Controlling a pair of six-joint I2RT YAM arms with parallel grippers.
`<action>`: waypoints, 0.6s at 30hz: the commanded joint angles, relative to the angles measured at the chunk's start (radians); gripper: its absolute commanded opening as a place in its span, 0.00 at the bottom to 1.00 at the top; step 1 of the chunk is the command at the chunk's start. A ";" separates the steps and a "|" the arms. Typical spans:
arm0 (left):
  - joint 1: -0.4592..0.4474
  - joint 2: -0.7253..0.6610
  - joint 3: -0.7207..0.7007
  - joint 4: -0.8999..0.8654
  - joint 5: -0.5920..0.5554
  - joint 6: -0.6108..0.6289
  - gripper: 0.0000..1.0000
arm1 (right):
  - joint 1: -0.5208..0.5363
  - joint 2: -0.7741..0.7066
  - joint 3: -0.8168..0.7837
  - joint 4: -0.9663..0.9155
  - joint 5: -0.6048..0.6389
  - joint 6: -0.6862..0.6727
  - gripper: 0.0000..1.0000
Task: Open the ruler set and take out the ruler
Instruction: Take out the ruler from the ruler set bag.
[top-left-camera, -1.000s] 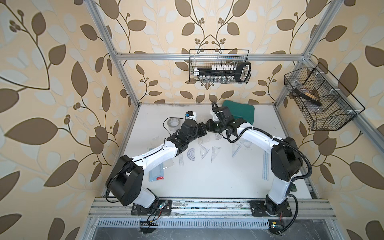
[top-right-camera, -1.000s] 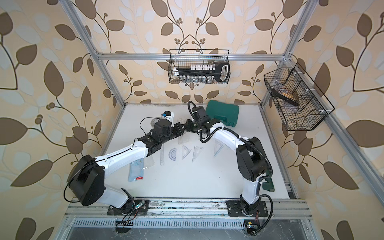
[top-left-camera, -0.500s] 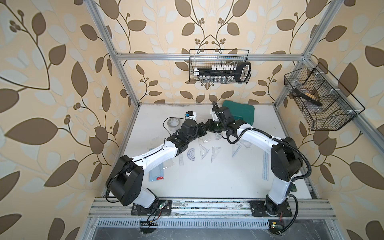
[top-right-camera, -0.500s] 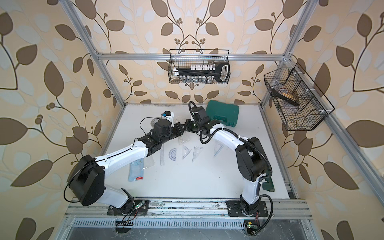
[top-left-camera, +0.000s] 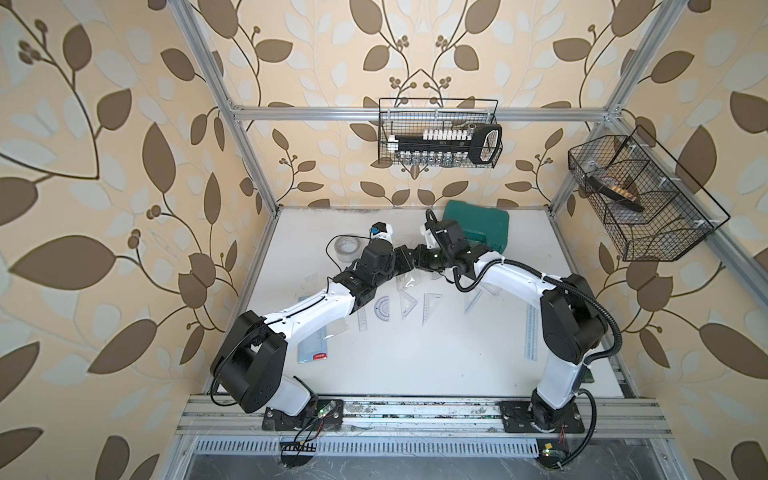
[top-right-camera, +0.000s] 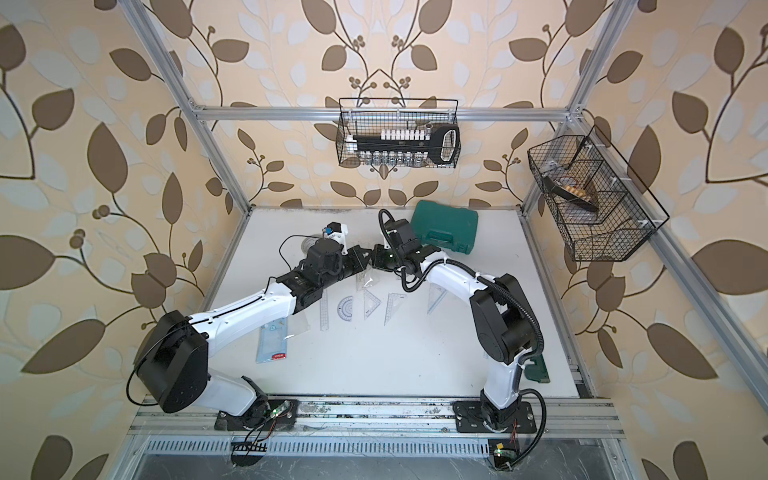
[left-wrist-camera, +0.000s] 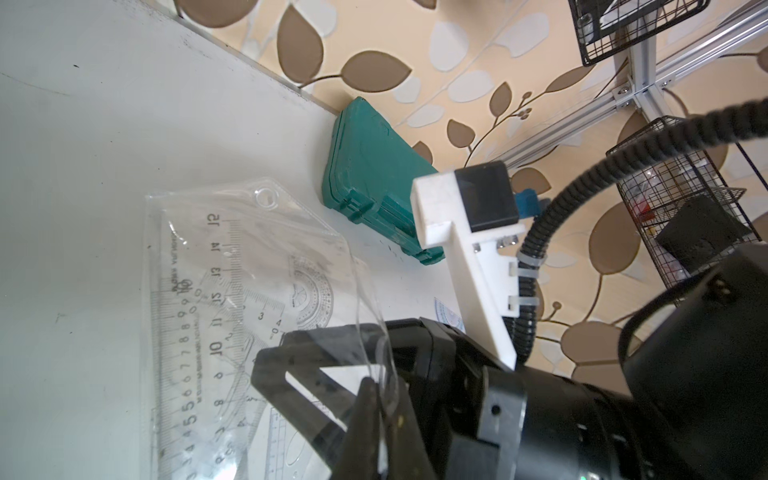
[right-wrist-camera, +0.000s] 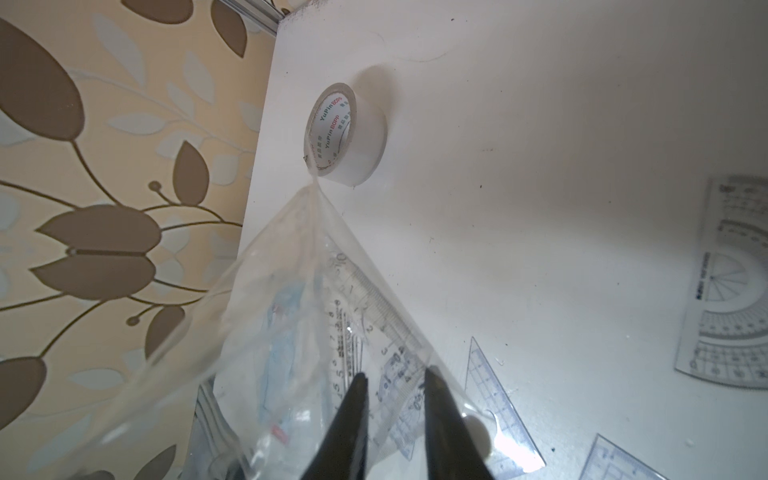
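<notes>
The ruler set is a clear plastic pouch (left-wrist-camera: 249, 266) held up between both grippers over the far middle of the table (top-left-camera: 415, 365). A clear ruler (left-wrist-camera: 195, 332) and a protractor show inside it. My left gripper (left-wrist-camera: 376, 384) is shut on the pouch's thin edge. My right gripper (right-wrist-camera: 395, 378) faces it tip to tip, in both top views (top-left-camera: 420, 257) (top-right-camera: 377, 259). Its jaws stand a little apart at the pouch (right-wrist-camera: 282, 291) mouth, with the ruler (right-wrist-camera: 370, 303) end lying between them, seemingly untouched.
A green case (top-left-camera: 476, 226) lies at the back and a tape roll (top-left-camera: 347, 247) at the back left. Loose on the table are a protractor (top-left-camera: 382, 309), set squares (top-left-camera: 432, 307) and a straight ruler (top-left-camera: 531, 332). Another pouch (top-left-camera: 313, 345) lies under my left arm.
Both arms stay almost exactly where they were, meeting at the pouch; no clear shift of the pouch shows in the top views.
</notes>
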 joint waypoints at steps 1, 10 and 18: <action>-0.012 -0.048 -0.007 0.083 0.004 0.003 0.00 | 0.005 -0.025 -0.021 -0.006 -0.007 0.007 0.28; -0.011 -0.062 -0.020 0.091 0.015 0.003 0.00 | 0.002 0.001 0.020 0.078 -0.048 0.022 0.29; -0.012 -0.071 -0.031 0.089 0.003 0.008 0.00 | 0.003 -0.013 0.003 0.148 -0.099 0.029 0.20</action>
